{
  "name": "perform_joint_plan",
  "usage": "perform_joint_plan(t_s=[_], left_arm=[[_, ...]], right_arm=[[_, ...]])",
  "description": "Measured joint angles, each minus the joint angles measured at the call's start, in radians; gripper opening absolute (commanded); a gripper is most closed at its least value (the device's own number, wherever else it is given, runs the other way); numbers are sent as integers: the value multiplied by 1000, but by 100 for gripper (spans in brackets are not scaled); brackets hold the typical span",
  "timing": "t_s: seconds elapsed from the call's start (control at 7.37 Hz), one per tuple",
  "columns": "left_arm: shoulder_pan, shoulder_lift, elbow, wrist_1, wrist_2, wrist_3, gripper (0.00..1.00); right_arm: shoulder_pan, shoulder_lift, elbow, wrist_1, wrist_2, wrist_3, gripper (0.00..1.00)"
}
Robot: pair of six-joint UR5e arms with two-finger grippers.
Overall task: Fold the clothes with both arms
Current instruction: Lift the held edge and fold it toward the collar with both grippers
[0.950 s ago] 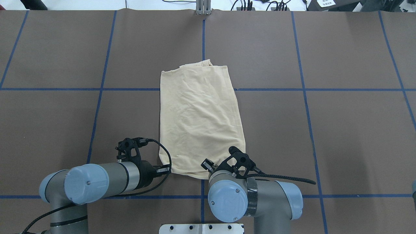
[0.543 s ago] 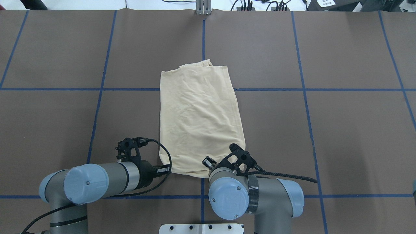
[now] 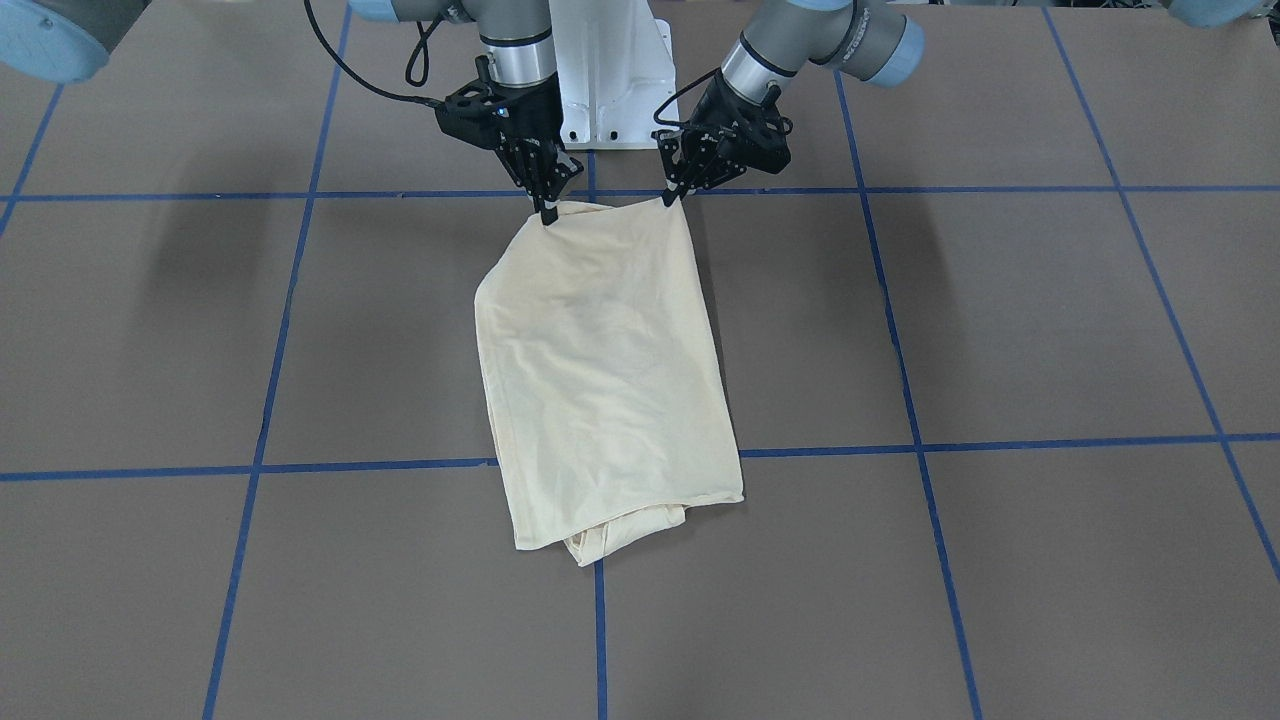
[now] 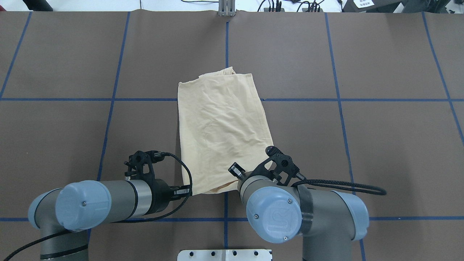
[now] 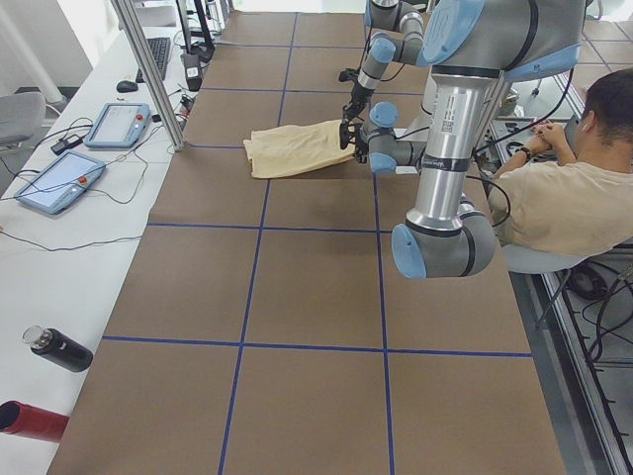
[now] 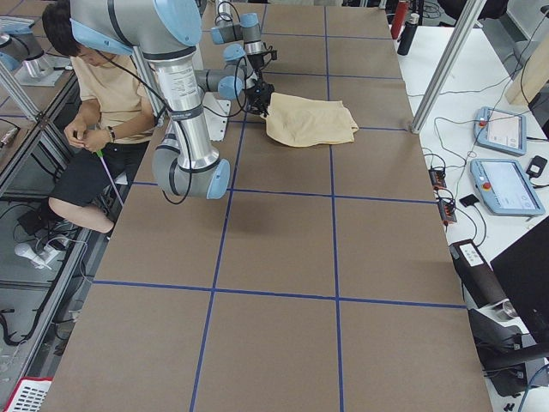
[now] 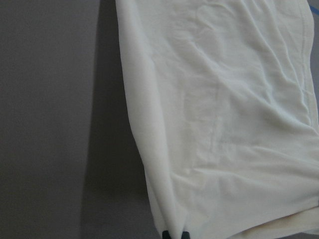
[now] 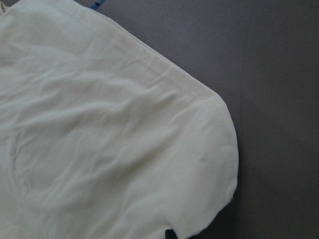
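Shirt (image 4: 221, 127) lies mid-way along the bench (image 4: 362, 145) as a long folded strip. It looks thin, limp and light, so it is best held by its near corners. There the left pincer (image 3: 668, 197) and right pincer (image 3: 548, 213) each pinch one. The front view shows those grips, but overhead the wrists hide them.

The overhead camera sits high behind the arms (image 4: 119, 199), looking forward and down past both wrists. The front camera faces it from beyond the T-shirt (image 3: 600, 380), steeply down, so the left gripper (image 3: 668, 198) shows on its right and the right gripper (image 3: 548, 212) on its left. Two distant side cameras look along the table (image 5: 297, 297) from either end. Each wrist camera peers close over its own fingertips (image 7: 166, 234). All share the T-shirt ahead of the grippers.
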Motion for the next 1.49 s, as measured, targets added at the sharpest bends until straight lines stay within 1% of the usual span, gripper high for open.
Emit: perform_joint_plan(t_s=[0.41,0.54,0.68,0.81,0.95,1.09,1.22,1.49], left_arm=[[16,14,-216,172,-14,-7,0],[21,9,-267,231,-26,-8,0],[20,-6,-285,275,-48,-5,0],[2,-32,-270,312,-61,5,0],[-32,-74,-225,340,-65,29,0],[-77,-124,-156,360,-66,73,0],[-138,-165,-85,369,-67,133,0],[-265,-230,42,373,-71,241,0]], right_arm=[[-110,-1,235,-210,-14,12,0],[-117,0,272,-251,-17,8,0],[-102,3,274,-266,-17,-13,0],[-63,10,250,-261,-16,-55,0],[-14,16,210,-227,-16,-99,0],[42,27,146,-165,-14,-144,0],[103,58,61,-102,-8,-191,0],[200,137,-84,-46,23,-272,0]])
